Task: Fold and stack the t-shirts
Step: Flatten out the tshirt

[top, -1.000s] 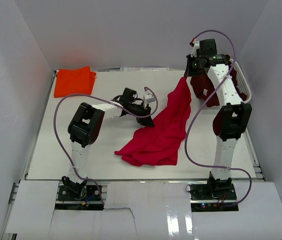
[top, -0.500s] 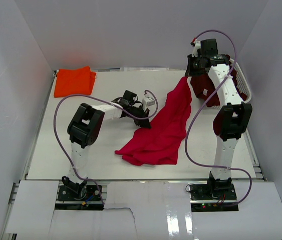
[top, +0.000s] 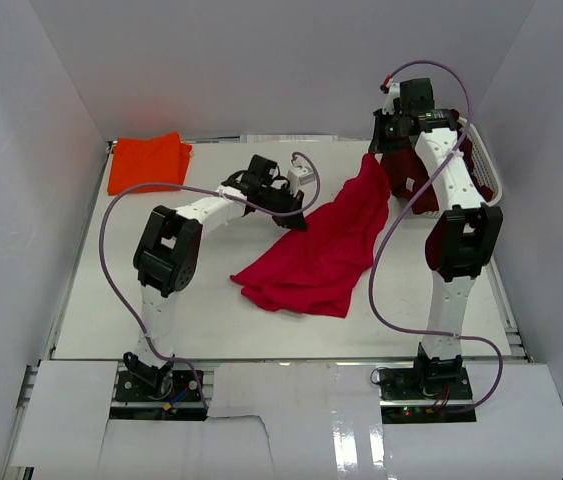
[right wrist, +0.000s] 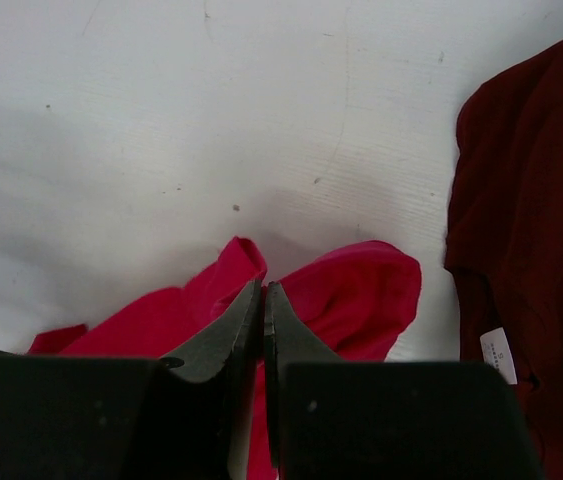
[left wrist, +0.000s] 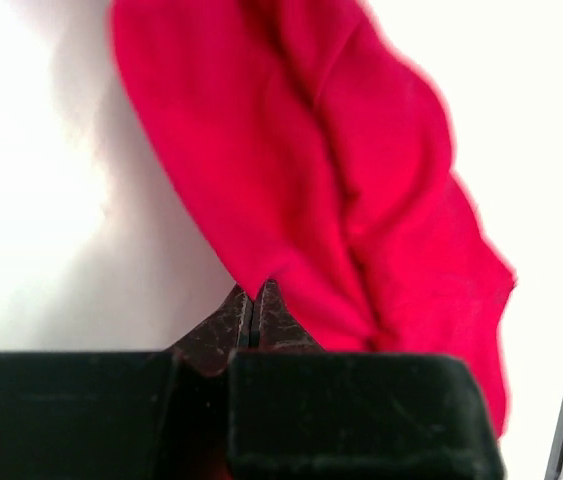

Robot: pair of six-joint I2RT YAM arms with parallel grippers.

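Note:
The crimson red t-shirt [top: 326,250] lies stretched across the middle of the table, one end lifted toward the far right. My left gripper [top: 299,222] is shut on its left edge; the pinched red cloth [left wrist: 321,190] hangs from the fingertips in the left wrist view. My right gripper [top: 373,155] is shut on the shirt's far corner [right wrist: 351,300], held up beside the basket. The orange t-shirt [top: 147,162] lies folded at the far left corner. The dark maroon t-shirt [top: 409,178] with its white tag [right wrist: 499,355] sits in the basket.
A white lattice basket [top: 489,172] stands at the far right, behind my right arm. White walls close in the table on three sides. The table's near edge [top: 281,357] runs in front of the arm bases.
My left gripper has closed on the red shirt's left edge and pulled it up and toward the far side. The shirt's near part has shifted with it. The right arm stayed put.

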